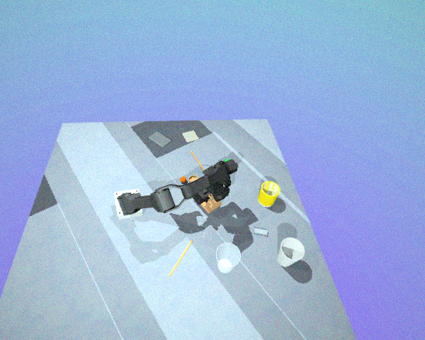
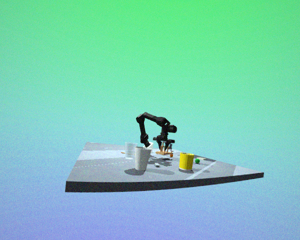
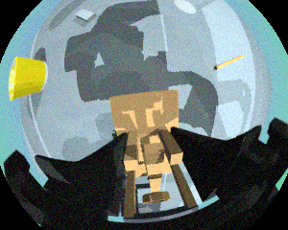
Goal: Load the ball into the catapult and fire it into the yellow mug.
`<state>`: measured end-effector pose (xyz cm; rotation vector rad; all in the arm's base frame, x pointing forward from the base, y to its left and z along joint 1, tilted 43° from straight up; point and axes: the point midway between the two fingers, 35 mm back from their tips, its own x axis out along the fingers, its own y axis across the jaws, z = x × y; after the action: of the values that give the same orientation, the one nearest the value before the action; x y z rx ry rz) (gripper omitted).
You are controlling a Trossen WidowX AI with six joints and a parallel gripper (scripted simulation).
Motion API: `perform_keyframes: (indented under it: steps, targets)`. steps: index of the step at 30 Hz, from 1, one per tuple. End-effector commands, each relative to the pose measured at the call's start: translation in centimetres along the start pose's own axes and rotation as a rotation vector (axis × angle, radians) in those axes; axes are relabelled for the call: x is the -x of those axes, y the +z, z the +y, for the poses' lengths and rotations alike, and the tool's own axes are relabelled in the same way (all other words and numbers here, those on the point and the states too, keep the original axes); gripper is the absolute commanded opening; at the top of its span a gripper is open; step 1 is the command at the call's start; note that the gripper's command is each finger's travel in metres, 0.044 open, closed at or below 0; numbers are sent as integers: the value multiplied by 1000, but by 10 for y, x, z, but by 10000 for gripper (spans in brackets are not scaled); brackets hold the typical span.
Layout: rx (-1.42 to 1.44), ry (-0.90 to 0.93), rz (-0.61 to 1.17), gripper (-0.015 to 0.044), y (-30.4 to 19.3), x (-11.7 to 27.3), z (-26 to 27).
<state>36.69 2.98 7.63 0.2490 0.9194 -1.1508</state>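
Observation:
The wooden catapult (image 1: 210, 205) (image 2: 160, 152) (image 3: 144, 103) stands on the table, partly covered by the arm in the top view. My gripper (image 2: 163, 148) (image 3: 149, 133) is shut on the catapult, a finger on each side of its upright frame. The catapult's round cup (image 1: 193, 178) (image 3: 156, 196) shows behind the frame, with no ball visible in it. An orange ball (image 1: 183, 179) (image 2: 171, 155) is close beside the catapult. A green ball (image 1: 227, 160) (image 2: 197, 160) lies farther off, mostly hidden by the arm in the top view. The yellow mug (image 1: 268, 197) (image 2: 186, 162) (image 3: 28, 77) stands upright.
A clear cup (image 1: 228, 256) (image 2: 130, 151) and a white cup (image 1: 285, 256) (image 2: 142, 158) stand on the table. A small grey block (image 1: 261, 231) (image 2: 157, 164) (image 3: 84, 15) lies between cups and mug. Two thin sticks and two flat tiles lie farther out.

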Motion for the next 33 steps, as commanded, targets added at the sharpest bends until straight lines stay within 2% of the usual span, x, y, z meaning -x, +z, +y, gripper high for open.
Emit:
perform_keyframes:
  steps: [1,28,33]
  targets:
    - [42,7,6,0,1,7,0]
    - [974,8,-2,0,-7,5,19]
    - [1026,9,-3,0,-13,5,26]
